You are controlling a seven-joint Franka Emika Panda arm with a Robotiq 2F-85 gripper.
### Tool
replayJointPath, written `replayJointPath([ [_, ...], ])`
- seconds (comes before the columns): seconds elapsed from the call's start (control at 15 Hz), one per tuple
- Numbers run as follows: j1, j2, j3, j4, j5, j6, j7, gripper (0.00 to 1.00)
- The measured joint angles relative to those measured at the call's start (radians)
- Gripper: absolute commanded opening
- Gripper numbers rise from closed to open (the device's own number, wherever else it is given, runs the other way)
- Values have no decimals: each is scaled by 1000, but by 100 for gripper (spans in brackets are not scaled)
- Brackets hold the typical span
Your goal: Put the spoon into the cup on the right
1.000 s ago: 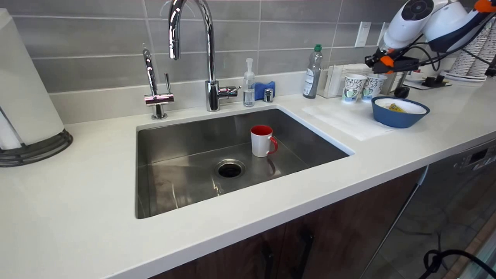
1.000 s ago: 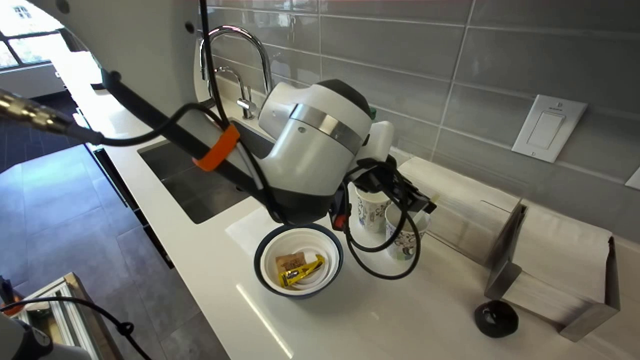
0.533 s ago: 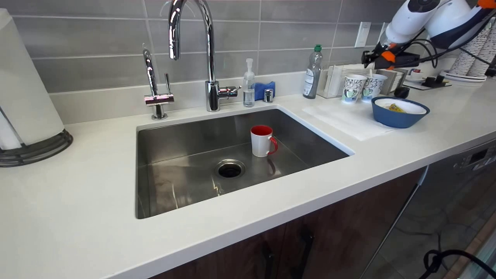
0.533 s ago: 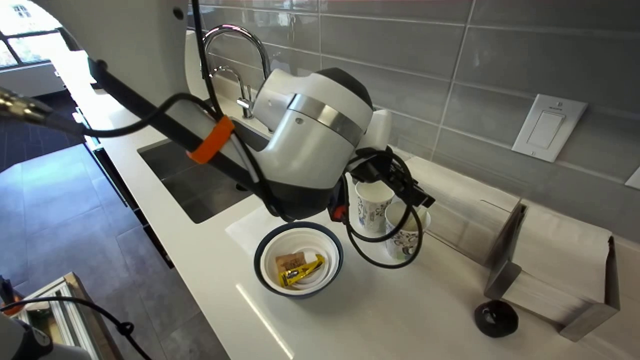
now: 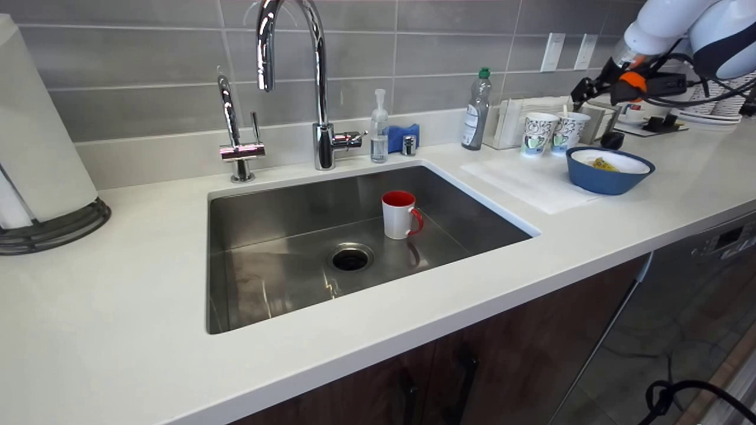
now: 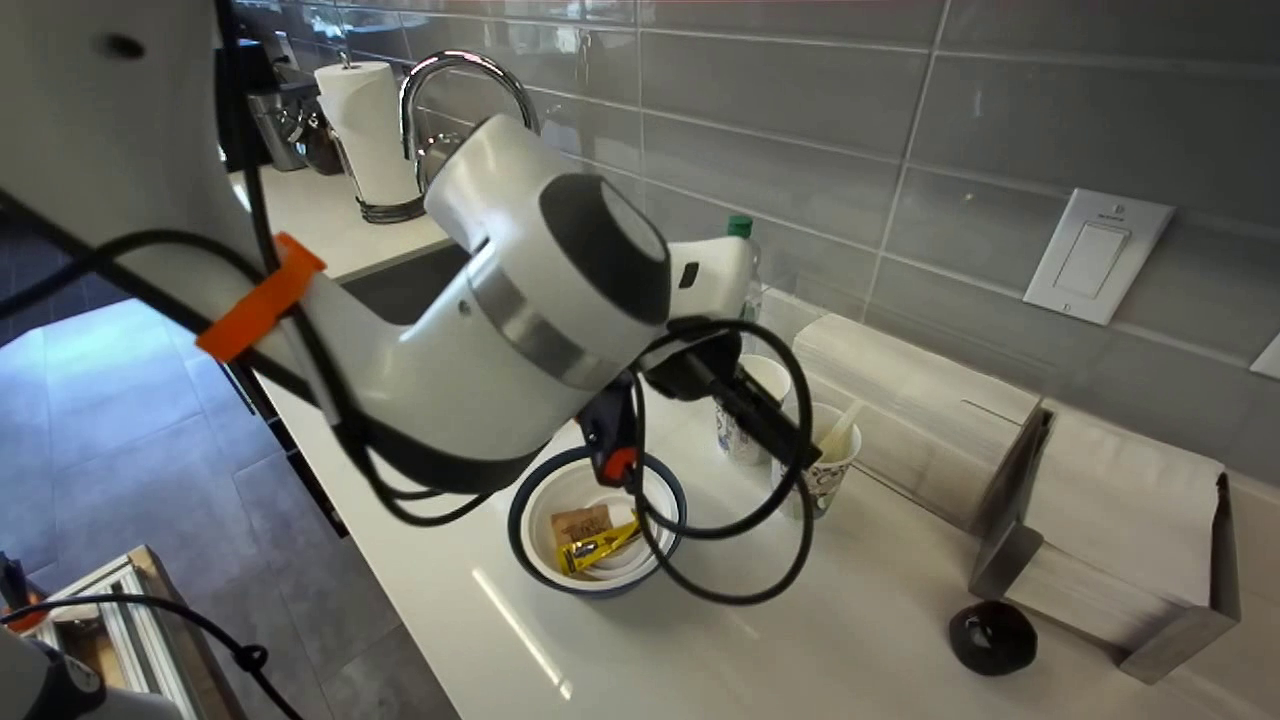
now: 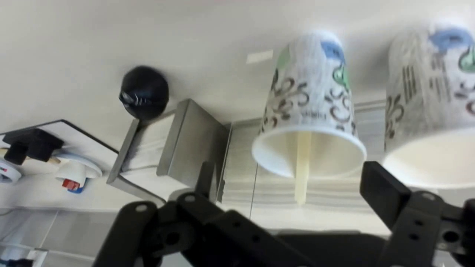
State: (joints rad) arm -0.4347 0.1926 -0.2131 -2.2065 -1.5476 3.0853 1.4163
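Observation:
Two patterned paper cups stand side by side on the counter. The spoon [image 7: 302,174] leans inside the right-hand cup [image 5: 568,137], its pale handle sticking out above the rim; its lower part is hidden in the cup. The other cup [image 5: 537,139] has nothing visible above its rim. In the wrist view, which stands upside down, the cup with the spoon [image 7: 311,89] appears between the spread fingers [image 7: 386,196]. My gripper [image 7: 290,173] is open, holding nothing. In an exterior view the gripper [image 6: 808,458] is seen beside that cup, partly behind a cable loop.
A blue bowl [image 5: 608,180] with packets sits in front of the cups. Napkin holders [image 6: 1020,540] stand behind them, with a black round object [image 6: 992,637] nearby. A soap bottle [image 5: 476,112] and a sink with a red and white mug [image 5: 397,215] lie farther along.
The gripper has opened and let go of the spoon, whose handle now shows in the cup. The arm has risen slightly, then drawn back from the cups, away from the sink.

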Motion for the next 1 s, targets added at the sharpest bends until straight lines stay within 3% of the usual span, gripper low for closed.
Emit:
replayJointPath([
  [0.2,11,-50,-18,-119,158,-15,-211,100],
  [0.6,86,-185,-16,-247,584,-129,-640,100],
  [1.0,199,-258,14,-287,1052,-393,-1078,100],
])
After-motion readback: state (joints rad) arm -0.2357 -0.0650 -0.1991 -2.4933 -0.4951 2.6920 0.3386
